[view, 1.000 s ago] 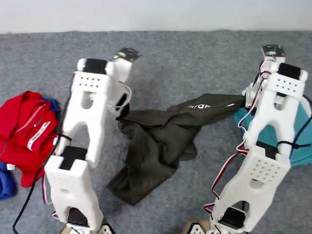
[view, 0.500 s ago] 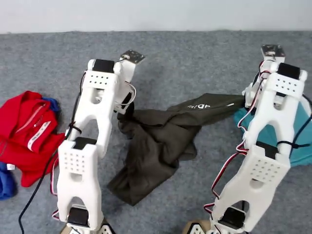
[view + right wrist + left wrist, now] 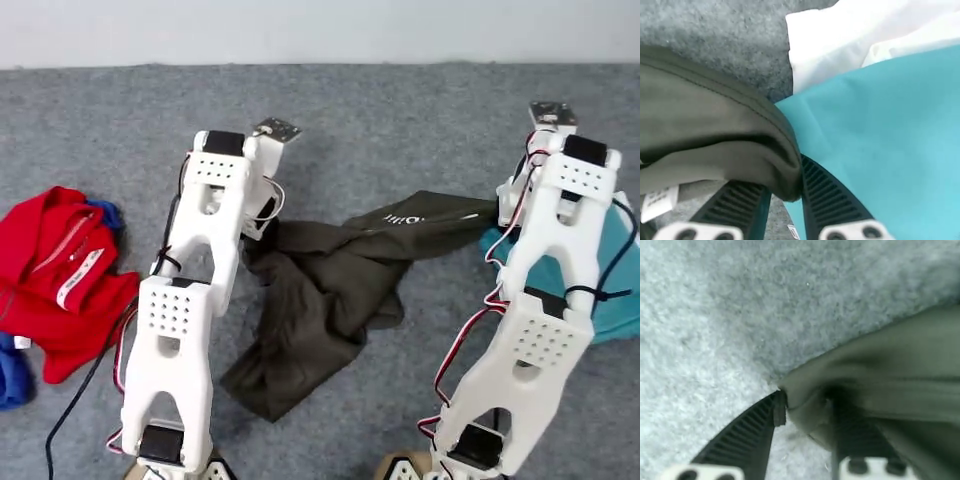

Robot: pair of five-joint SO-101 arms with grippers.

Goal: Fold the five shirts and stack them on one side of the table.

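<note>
Since a second ago your left arm has swung toward the right arm, and its upper part now stands closer to the dark green shirt. The right arm has hardly moved. The shirt lies almost as it did, crumpled on the grey tabletop between the two pairs of fingers, with one end stretched out to each.

The left fingers are closing on a fold at the corner of the dark green shirt. One finger is bare beside the cloth and the other is covered by it. The right fingers are narrow and hold the hem at the opposite end, with the thick fold pressed between them and a small label hanging just beside them.

A teal shirt lies just beside the right fingers, touching one of them, and its edge passes under the green hem. A white shirt lies beyond the teal one, farther from these fingers. A red shirt and a blue shirt lie well apart from the left fingers, on the side away from the right fingers. In the high view each arm covers its own fingers.
</note>
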